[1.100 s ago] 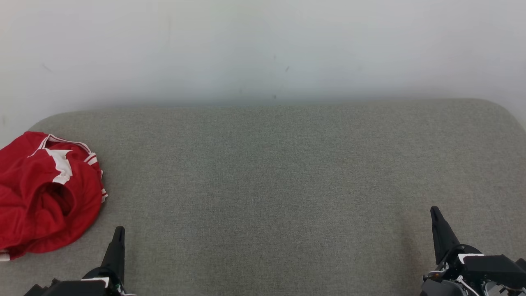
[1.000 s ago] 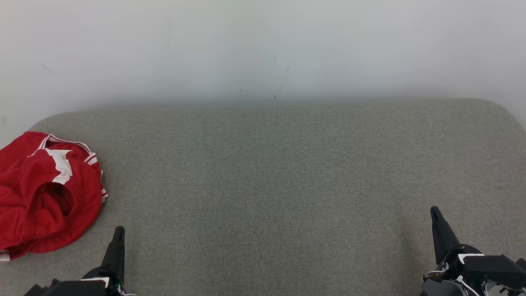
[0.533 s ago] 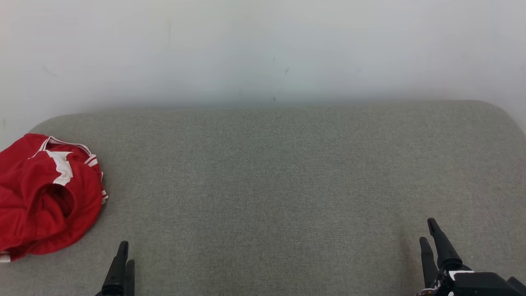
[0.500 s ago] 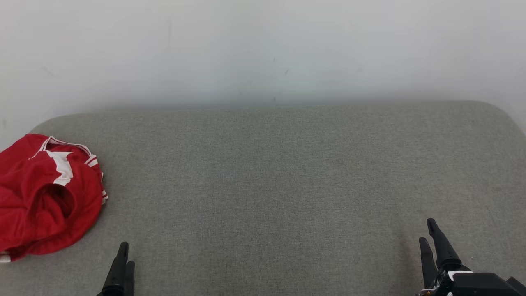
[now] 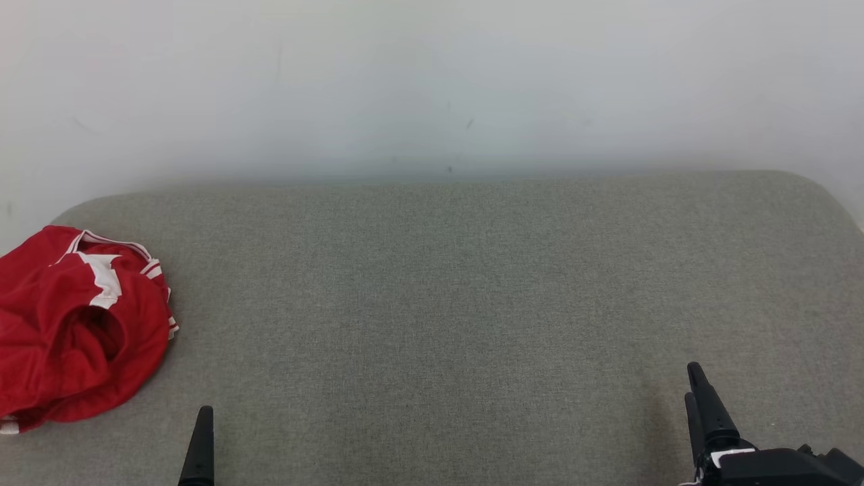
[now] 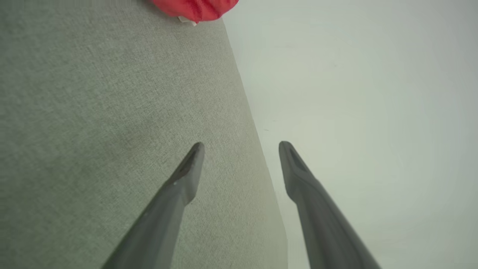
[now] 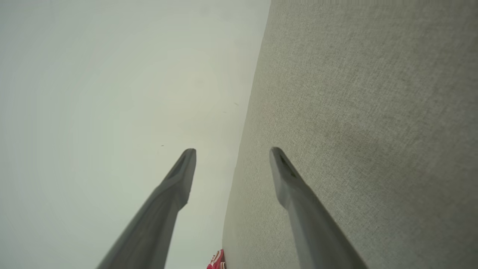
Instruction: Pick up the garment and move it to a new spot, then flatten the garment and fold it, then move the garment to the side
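The garment (image 5: 77, 331) is a red top with white trim. It lies crumpled at the far left of the grey cushioned surface (image 5: 445, 304). The left wrist view has an edge of the garment (image 6: 194, 9) at its top, and the right wrist view a small bit of the garment (image 7: 216, 260) at its bottom. My left gripper (image 6: 241, 144) is open and empty, low at the near edge, right of the garment and apart from it. My right gripper (image 7: 232, 150) is open and empty at the near right, also seen as the right gripper (image 5: 691, 383) in the head view.
A plain pale wall (image 5: 432, 81) rises behind the cushion's rounded far edge. The wide grey fabric between the two grippers is bare.
Both grippers' fingers have parted from shut to open and sit lower in the head view. The camera has tilted slightly, shifting the whole picture down. The garment lies as before.
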Robot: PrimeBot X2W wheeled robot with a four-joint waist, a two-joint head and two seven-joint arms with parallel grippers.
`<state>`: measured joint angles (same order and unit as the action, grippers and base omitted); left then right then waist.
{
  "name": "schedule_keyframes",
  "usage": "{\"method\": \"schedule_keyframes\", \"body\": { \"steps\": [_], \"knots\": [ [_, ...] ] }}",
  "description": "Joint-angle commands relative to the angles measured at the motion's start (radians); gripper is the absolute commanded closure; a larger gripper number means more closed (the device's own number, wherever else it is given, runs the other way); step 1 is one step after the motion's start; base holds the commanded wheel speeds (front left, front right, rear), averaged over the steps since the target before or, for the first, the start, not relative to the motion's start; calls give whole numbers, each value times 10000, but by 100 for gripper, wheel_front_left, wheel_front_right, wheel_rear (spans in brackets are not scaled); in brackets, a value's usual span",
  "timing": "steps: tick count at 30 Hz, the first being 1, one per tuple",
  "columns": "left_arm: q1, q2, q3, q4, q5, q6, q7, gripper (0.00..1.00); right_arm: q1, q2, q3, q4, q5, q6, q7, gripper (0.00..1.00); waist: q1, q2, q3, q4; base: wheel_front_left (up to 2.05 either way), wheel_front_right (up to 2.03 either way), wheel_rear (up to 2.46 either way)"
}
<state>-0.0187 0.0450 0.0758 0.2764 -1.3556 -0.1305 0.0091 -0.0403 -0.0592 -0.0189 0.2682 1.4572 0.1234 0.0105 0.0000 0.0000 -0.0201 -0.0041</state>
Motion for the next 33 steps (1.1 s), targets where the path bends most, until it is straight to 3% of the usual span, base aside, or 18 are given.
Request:
{"method": "schedule_keyframes", "body": {
  "steps": [1,33],
  "knots": [
    [15,39,-24,-224,672,35,-134,0,-50,-102,84,-153,-408,34,-140,0,0,0,-17,-5,0,0,0],
    [666,150,-611,-400,6877,653,-1213,0,368,46,387,173,-6510,60,-1220,0,0,0,-266,-33,0,0,0]
  ]
}}
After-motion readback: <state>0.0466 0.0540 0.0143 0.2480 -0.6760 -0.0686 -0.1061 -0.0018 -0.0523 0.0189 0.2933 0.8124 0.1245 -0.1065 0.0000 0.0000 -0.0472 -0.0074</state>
